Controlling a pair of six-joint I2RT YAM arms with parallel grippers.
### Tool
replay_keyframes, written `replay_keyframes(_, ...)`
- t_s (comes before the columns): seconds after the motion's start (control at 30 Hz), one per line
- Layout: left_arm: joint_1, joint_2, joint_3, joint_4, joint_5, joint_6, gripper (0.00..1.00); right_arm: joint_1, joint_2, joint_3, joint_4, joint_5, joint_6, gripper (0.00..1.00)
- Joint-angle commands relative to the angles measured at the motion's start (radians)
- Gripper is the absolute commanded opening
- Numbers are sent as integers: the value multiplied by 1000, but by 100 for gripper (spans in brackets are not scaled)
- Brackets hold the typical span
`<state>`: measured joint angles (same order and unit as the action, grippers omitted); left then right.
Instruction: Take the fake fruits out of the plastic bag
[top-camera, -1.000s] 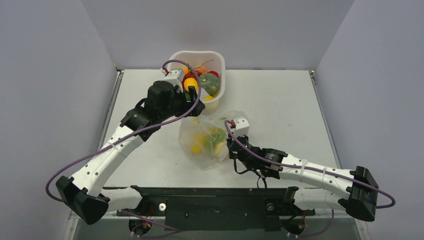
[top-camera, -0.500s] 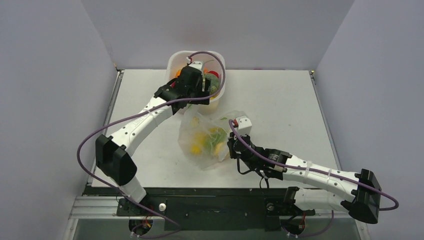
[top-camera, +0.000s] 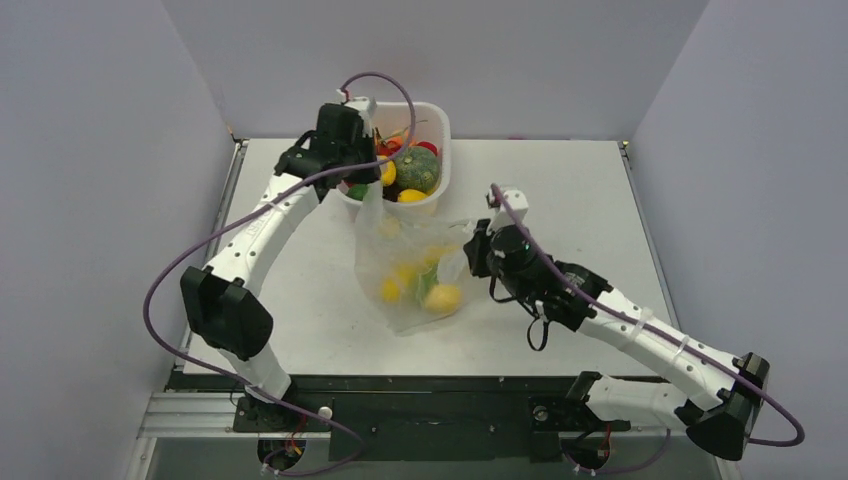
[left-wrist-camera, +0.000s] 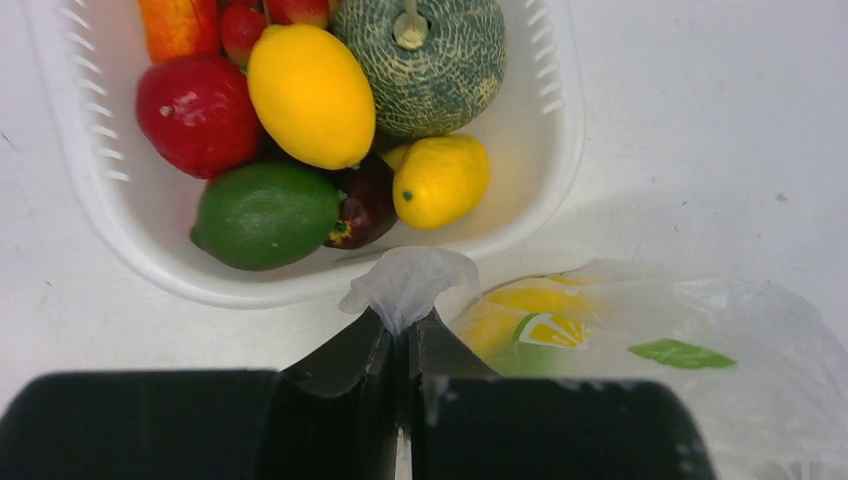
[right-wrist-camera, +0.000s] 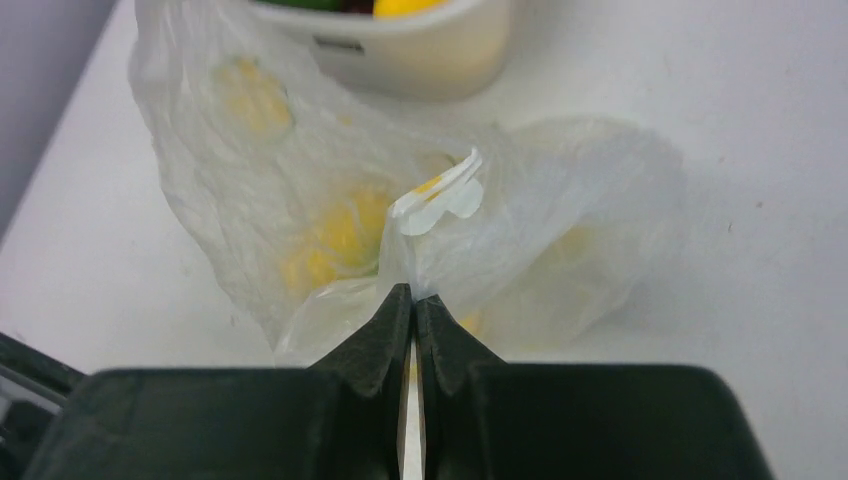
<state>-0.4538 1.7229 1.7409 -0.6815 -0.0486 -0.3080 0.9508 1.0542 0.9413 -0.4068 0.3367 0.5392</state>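
One plastic bag (top-camera: 415, 275) sits at the centre of the top view, just below the white tub (top-camera: 437, 120), and it is stretched between two grips. The left end effector (top-camera: 372, 185), at the tub's lower left rim, is clamped on a twisted corner of the bag; in the left wrist view its two fingers (left-wrist-camera: 365, 350) meet around a white tuft of film. The right end effector (top-camera: 472, 255), at the bag's right edge, is likewise pinched together on a fold of film, which pokes up between its tips in the right wrist view. The fake fruits (top-camera: 443, 297) are inside the bag: at least four yellow pieces show through the film in the top view, with one green patch between them, though the crinkled plastic hides their exact shapes. One green leaf print (left-wrist-camera: 680, 352) shows on the bag at the lower right of the left wrist view. The tub holds nine pieces there: one large yellow lemon (left-wrist-camera: 310, 95), one smaller lemon (left-wrist-camera: 440, 180), one ribbed green melon (left-wrist-camera: 420, 60), one red round fruit (left-wrist-camera: 198, 112), one lime (left-wrist-camera: 265, 215), one dark purple fruit (left-wrist-camera: 365, 200), one orange piece (left-wrist-camera: 180, 25) and two small red ones (left-wrist-camera: 240, 30). The tub stands at the upper edge of the white tabletop (top-camera: 580, 200).
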Motion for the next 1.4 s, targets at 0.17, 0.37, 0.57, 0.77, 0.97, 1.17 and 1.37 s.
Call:
replay_keyframes(0.17,301,-205,102,23,422,-37,0,-342,181,528,-151,-341,-12,0)
replay_keyframes(0.37,404,-355,-64,140,702,-137,0,-438,255,629,-194,-441,-47,0)
replay_keyframes(0.57,405,-587,-520,442,907,-359,0,-448,246,530,-191,-433,-57,0)
replay_keyframes(0.77,403,-784,-821,459,942,-404,0,-447,205,333,-190,-364,-97,0)
replay_keyframes(0.97,403,-873,-894,350,916,-355,0,-445,132,274,-225,-279,-156,10)
replay_keyframes(1.17,403,-893,-920,371,920,-380,0,-406,51,323,-293,-189,-189,42)
replay_keyframes(1.37,403,-889,-930,390,915,-408,0,-248,7,416,-345,-20,-278,63)
